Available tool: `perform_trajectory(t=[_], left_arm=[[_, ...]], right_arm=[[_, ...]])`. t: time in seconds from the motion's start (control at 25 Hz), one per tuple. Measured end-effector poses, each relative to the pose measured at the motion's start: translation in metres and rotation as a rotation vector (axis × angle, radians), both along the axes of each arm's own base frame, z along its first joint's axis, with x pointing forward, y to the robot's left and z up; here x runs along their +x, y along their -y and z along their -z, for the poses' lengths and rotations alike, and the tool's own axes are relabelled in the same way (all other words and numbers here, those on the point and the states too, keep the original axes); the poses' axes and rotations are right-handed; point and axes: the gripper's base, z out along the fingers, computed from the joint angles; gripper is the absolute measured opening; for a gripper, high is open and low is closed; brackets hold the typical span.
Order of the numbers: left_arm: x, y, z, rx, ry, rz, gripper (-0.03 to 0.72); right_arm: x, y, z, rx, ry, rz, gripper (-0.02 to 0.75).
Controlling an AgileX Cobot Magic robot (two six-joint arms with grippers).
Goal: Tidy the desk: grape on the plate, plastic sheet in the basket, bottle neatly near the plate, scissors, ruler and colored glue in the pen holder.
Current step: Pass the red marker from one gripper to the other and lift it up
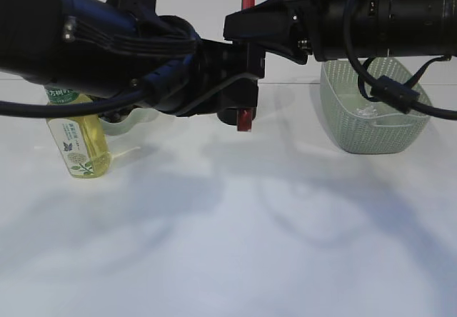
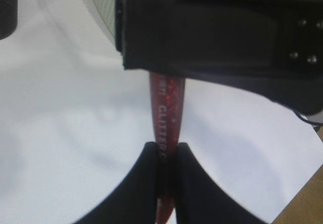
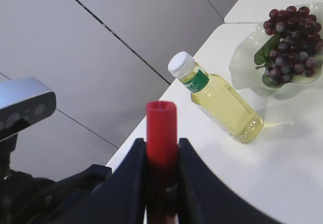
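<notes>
Item in hand: red glitter glue tube (image 1: 245,120), held in mid-air above the white table (image 1: 235,245), between the two arms near the middle of the exterior view. Left gripper (image 2: 166,153): jaws clamped together on one end of the tube, the printed word GLITTER legible just above the pinch in the left wrist view. Right gripper (image 3: 161,156): fingers pressed against both sides of the tube at its other end, the open red tip standing clear between them in the right wrist view; the jaws look closed on it, so both grippers hold the same tube at once. Step judged: a hand-over of the colored glue from one arm to the other, on its way to the pen holder. A dark object at the top left corner of the left wrist view may be that holder, but too little of it shows to tell. Other stock: grapes (image 3: 288,37) already on the clear plate (image 3: 242,57); bottle (image 3: 219,100) of yellow liquid standing upright beside the plate, touching or nearly so; green mesh basket (image 1: 371,113) to the right in the exterior view, a clear plastic sheet (image 1: 371,110) apparently inside. Scissors and ruler: not in view. Next move calls for one gripper to let go cleanly while the other keeps a firm hold, lest the tube slip or twist, then carriage to the holder and an upright drop.
</notes>
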Motion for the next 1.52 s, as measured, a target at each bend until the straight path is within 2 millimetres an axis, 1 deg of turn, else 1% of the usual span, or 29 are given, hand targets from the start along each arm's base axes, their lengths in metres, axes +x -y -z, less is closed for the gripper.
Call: perform_trajectory(t=[0.6,1.0,1.12,1.36,1.52], left_arm=[[0.0000,0.0000,0.0000,-0.001,-0.001,-0.001,0.038],[-0.0002,0.0002,-0.0001,-0.007,-0.008,-0.004,0.075],[-0.0002,0.0002,-0.0001,-0.009,-0.009,-0.004,0.095],[-0.0002,0.0003,-0.0001,-0.009,-0.009,-0.004,0.160],[0.0000,0.0003,-0.0004,-0.012,-0.006,-0.005,0.179]], right_arm=[[0.0000,0.0000,0.0000,-0.018,0.038,-0.007,0.135],[0.0000,0.0000,0.0000,-0.019,0.040,-0.008,0.134],[0.0000,0.0000,0.0000,-0.020,0.041,-0.008,0.134],[-0.0001,0.0000,0.0001,-0.021,0.042,-0.009,0.134],[-0.0001,0.0000,0.0001,-0.022,0.042,-0.009,0.134]])
